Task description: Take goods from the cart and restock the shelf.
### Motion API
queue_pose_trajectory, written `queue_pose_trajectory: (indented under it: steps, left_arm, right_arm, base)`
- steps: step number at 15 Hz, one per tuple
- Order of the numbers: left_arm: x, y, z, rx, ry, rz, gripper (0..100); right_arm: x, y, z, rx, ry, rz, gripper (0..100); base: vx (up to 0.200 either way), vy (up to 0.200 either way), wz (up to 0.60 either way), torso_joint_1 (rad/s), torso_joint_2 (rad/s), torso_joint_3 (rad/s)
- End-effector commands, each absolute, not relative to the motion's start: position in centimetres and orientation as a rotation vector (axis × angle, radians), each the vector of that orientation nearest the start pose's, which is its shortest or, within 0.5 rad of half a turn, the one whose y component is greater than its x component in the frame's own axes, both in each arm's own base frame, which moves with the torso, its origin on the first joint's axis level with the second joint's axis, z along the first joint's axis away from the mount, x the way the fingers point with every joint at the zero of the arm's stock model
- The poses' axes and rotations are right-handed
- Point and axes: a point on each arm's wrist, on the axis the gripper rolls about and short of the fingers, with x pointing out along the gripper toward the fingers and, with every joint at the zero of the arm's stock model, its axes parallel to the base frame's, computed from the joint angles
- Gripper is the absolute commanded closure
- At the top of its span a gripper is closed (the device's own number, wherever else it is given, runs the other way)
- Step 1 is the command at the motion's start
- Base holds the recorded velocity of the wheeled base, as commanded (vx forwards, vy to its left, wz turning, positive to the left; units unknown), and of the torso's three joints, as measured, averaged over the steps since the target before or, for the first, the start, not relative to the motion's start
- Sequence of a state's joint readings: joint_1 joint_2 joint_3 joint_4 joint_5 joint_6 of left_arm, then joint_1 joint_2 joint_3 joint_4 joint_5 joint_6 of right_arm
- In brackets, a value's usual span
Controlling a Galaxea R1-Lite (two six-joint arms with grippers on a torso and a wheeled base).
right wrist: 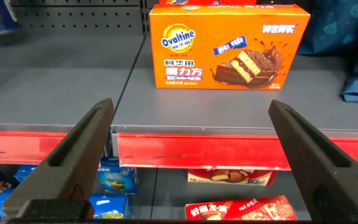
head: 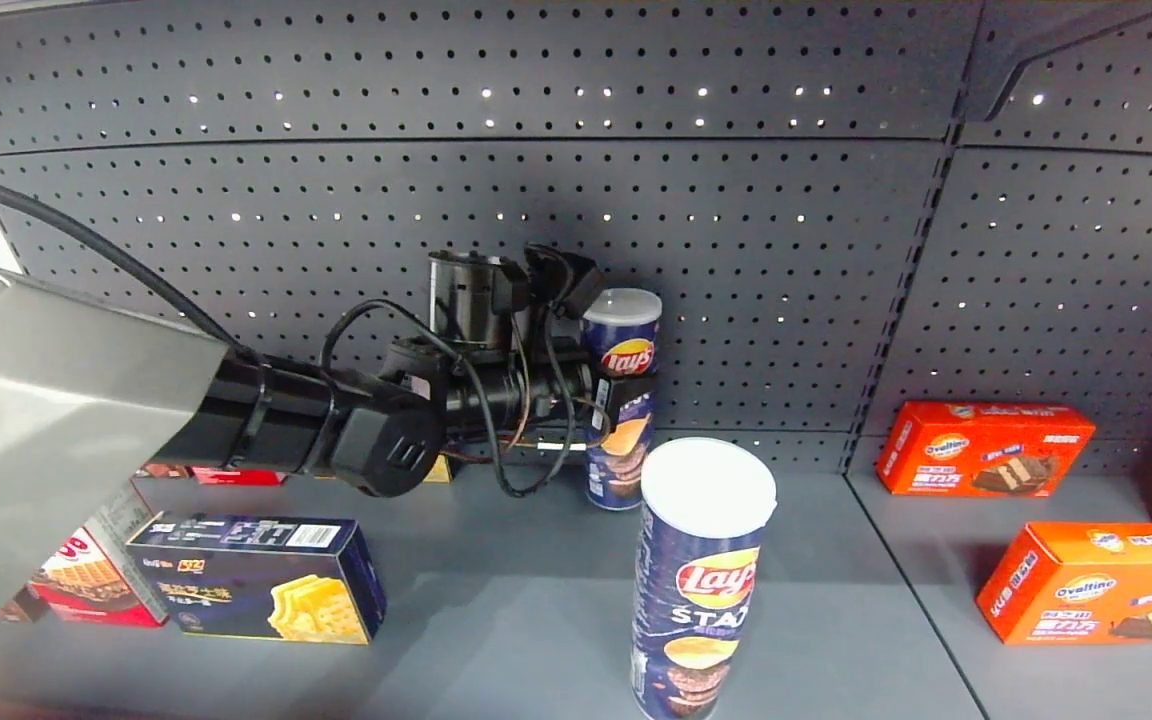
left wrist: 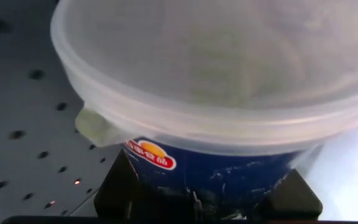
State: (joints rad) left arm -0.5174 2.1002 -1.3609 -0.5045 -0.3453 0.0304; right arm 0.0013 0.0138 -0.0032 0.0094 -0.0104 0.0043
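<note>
Brand logos on front chip can (head: pixel 701 590), rear chip can (head: pixel 626 340), far orange box (head: pixel 986 447), near orange box (head: pixel 1101 583), blue box (head: pixel 256 577).

- Head view: moderate, even light from above and in front shows the grey shelf (head: pixel 496 590) clearly. A white patch at the far left edge is blown out.
- Pinpoints of light shine through rows of holes in the pegboard (head: pixel 736 230).
- Soft shadows lie on the shelf beside the front can (head: pixel 701 590) and the blue box (head: pixel 256 575).
- The pegboard seams bow near the top edge, a wide-angle distortion.
- Left wrist view: the lid (left wrist: pixel 229 81) of the rear can (left wrist: pixel 229 174) is so close that it is a milky blur. The pegboard holes behind it are soft, and a few glint.
- Right wrist view: the orange box (right wrist: pixel 229 46) is bright and crisp. The right end effector (right wrist: pixel 190 106) has dark, matt fingers (right wrist: pixel 67 162), and the lower shelf (right wrist: pixel 241 205) is dimmer.
</note>
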Motion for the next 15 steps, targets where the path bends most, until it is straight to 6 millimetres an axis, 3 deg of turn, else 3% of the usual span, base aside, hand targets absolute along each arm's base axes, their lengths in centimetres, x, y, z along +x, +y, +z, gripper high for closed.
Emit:
queue_pose_trajectory:
  steps: [1, 14, 15]
  left_arm:
    - [37.4, -22.4, 16.4, 0.051, 0.244, -0.866, 100]
    - [37.7, -23.6, 15.5, 0.057, 0.251, -0.881, 100]
    - [37.7, -23.6, 15.5, 0.057, 0.252, -0.883, 0]
  right_arm:
    - [-2.2, 0.0, 7.6, 0.004, 0.021, -0.009, 0]
    - [-2.2, 0.0, 7.6, 0.004, 0.021, -0.009, 0]
    - [-2.2, 0.0, 7.6, 0.004, 0.021, -0.009, 0]
  base:
    - [0.0, 0.0, 0.0, 0.0, 0.0, 0.0]
    - [0.0, 0.0, 0.0, 0.0, 0.0, 0.0]
    - [0.0, 0.0, 0.0, 0.0, 0.0, 0.0]
